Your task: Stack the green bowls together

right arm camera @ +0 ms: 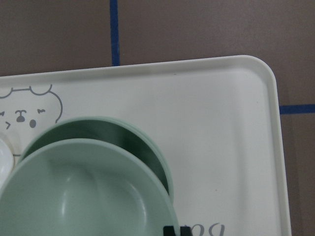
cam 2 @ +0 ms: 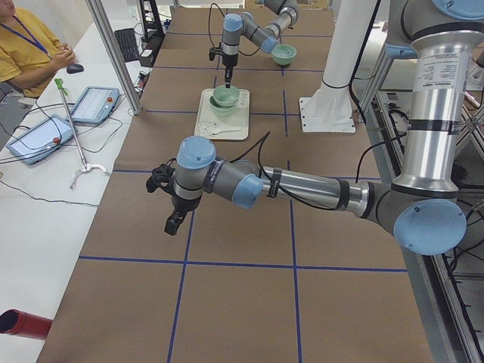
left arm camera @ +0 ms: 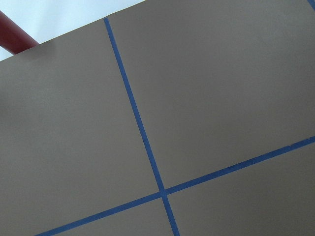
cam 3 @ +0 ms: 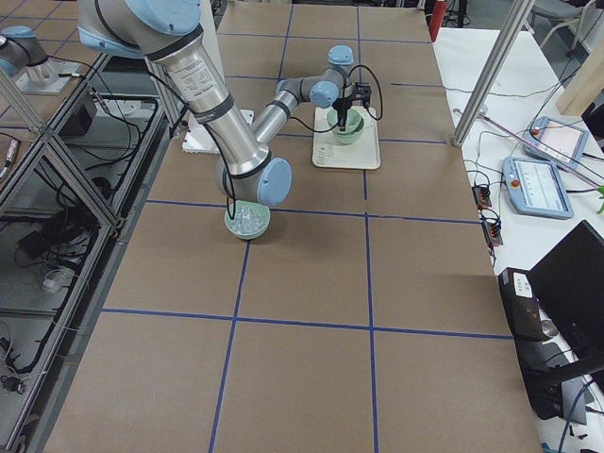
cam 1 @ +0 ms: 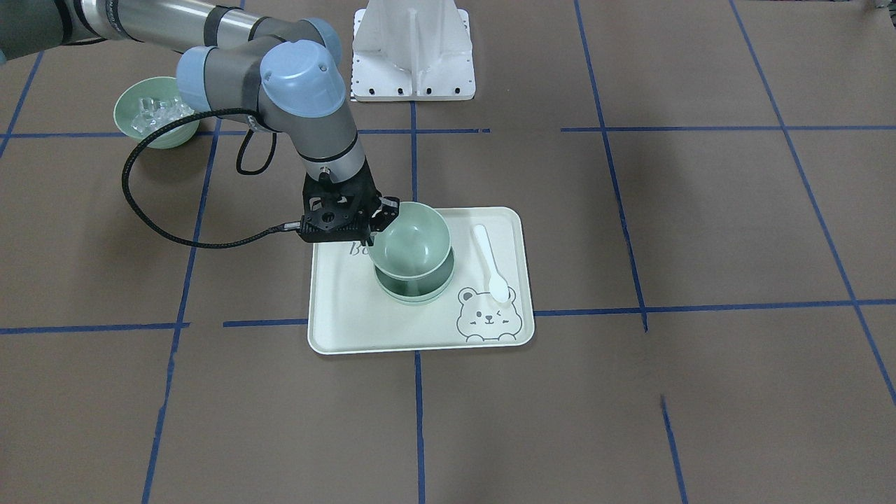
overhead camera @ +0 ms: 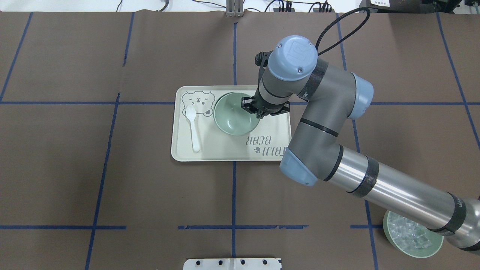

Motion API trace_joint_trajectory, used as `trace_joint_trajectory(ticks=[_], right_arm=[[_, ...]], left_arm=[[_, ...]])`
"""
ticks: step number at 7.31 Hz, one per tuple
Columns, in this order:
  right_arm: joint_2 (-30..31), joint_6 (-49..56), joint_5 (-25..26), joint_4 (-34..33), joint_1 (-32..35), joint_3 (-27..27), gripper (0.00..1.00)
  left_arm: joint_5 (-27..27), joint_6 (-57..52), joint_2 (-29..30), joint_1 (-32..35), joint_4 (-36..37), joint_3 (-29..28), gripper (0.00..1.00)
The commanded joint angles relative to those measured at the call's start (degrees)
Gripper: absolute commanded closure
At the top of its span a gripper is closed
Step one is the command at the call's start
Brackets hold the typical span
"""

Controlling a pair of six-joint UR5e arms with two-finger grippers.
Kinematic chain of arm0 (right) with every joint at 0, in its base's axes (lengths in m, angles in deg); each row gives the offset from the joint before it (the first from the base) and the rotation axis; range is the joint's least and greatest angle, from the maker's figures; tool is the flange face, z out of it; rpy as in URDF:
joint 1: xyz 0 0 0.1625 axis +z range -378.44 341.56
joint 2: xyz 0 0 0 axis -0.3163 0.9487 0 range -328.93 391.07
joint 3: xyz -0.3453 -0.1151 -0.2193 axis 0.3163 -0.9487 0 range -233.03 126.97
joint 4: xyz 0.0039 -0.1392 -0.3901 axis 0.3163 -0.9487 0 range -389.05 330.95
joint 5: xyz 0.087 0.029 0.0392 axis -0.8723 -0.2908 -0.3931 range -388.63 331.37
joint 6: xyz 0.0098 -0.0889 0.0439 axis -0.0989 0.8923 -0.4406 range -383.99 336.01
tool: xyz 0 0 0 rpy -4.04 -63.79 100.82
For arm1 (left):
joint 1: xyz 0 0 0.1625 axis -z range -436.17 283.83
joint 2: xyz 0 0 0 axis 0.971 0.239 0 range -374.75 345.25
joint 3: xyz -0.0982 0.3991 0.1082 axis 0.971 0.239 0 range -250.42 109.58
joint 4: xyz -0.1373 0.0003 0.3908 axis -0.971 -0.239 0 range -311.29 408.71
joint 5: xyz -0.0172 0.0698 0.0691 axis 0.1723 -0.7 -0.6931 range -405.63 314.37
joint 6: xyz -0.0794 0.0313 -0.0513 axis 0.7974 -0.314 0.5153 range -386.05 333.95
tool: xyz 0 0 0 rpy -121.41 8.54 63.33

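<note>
Right tool: the right tool (cam 1: 379,218) is closed on the rim of the held green bowl (cam 1: 409,241), one finger inside the wall and one outside.
Left tool: the left tool (cam 2: 173,222) is seen only in the exterior left view, well apart from the tray, so whether it is open or closed cannot be told.
Held green bowl: it is carried upright but slightly tilted, directly over the lower green bowls (cam 1: 416,292). Whether it touches them cannot be told.
Lower green bowls: they are nested on the white bear-print tray (cam 1: 343,329), with a white spoon (cam 1: 491,263) lying just beside them.
Set aside: a like green bowl with clear cubes (cam 1: 150,112) is left on the table (cam 1: 700,224), well away from the tray.
Step in hand: the last bowl is judged to be at the point of being seated.
Next move: the bowl needs to be levelled, centred and lowered until nested, and only then released.
</note>
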Motion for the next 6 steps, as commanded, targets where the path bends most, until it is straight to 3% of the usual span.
trace_joint_trajectory(ticks=[1,3,6], right_arm=[[-0.5,-0.1,0.9,0.7,-0.6,-1.1,1.00],[-0.7,-2.2,1.2,5.2,-0.6,-3.3,1.00],[-0.7,-3.6,3.5,5.8,-0.6,-3.6,1.00]], left_arm=[[0.1,-0.1,0.0,0.0,0.1,-0.1,0.00],[0.1,0.0,0.0,0.0,0.1,-0.1,0.00],[0.1,0.1,0.0,0.0,0.1,-0.1,0.00]])
